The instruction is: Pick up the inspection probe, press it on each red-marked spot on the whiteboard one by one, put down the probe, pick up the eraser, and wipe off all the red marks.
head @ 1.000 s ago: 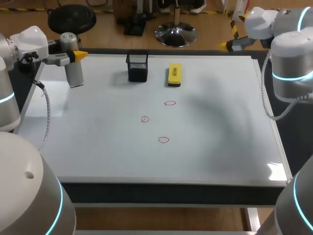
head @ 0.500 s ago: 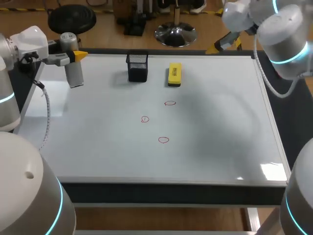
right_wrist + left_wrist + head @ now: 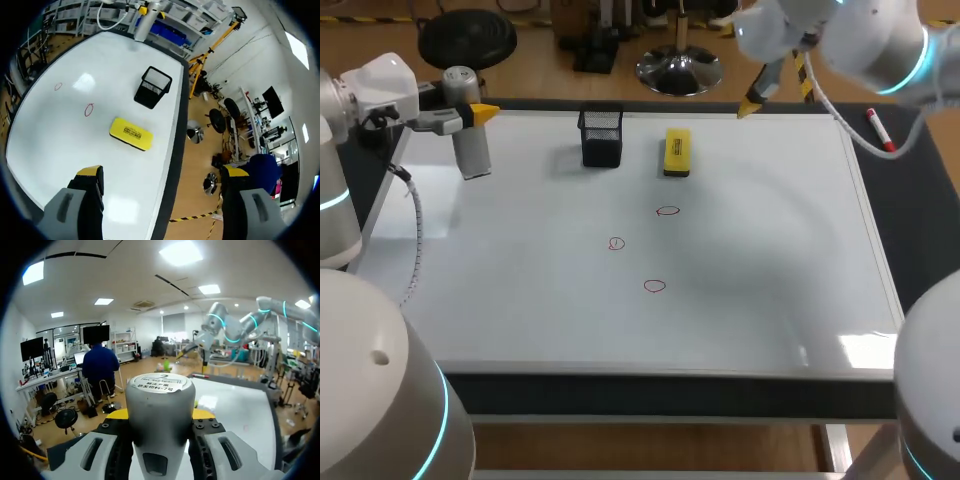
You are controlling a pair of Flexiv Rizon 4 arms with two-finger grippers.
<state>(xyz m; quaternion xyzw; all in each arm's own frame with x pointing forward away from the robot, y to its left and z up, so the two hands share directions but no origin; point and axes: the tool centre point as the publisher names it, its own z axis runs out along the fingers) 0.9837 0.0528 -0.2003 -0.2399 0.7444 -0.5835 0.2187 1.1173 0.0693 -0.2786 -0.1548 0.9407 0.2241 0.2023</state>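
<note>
So far only the pickup looks done: the whiteboard (image 3: 770,250) lies below both tools, the left gripper (image 3: 160,416) pinches the inspection probe (image 3: 160,390) upright, the right gripper (image 3: 161,175) hangs spread with the eraser (image 3: 131,134) just ahead, and three red marks (image 3: 654,286) farther ahead look unpressed and unwiped

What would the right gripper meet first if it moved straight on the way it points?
Probably the yellow eraser, lying ahead of the open right gripper, or the bare whiteboard just beside it; depth is unclear.
</note>
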